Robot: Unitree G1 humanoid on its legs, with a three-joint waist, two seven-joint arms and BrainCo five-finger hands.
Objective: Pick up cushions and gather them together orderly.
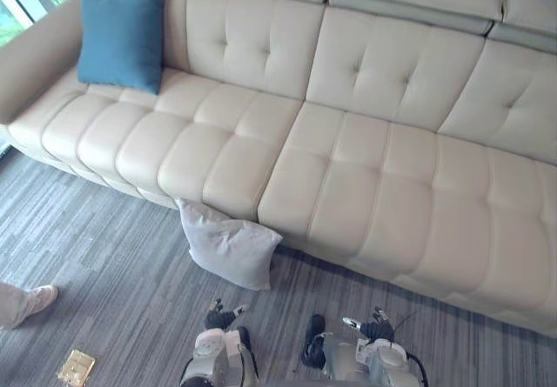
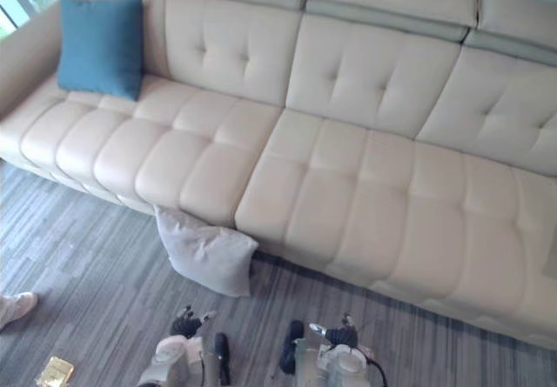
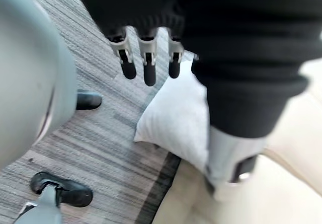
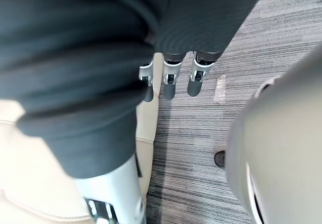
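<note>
From the head, most of the cream sofa (image 1: 348,170) shows, with a blue cushion (image 1: 120,39) upright against its backrest at the left end, beside the armrest. A white cushion (image 1: 228,245) is down on the grey striped carpet (image 1: 104,265) in front of the sofa's left half, its upper corner against the sofa's front. The left wrist view brings that white cushion close. It lies just past the left hand (image 3: 149,65), whose fingers hang straight and relaxed above the carpet, holding nothing and not touching the cushion. The right wrist view instead shows the sofa's front edge and bare carpet beyond the right hand (image 4: 169,83), its fingers likewise straight and empty, well apart from both cushions. Farther out from the sofa's left end, a person's pale shoe (image 1: 39,298) rests on the carpet, with a small golden thing (image 1: 77,366) near it, any print on it too small to read.
</note>
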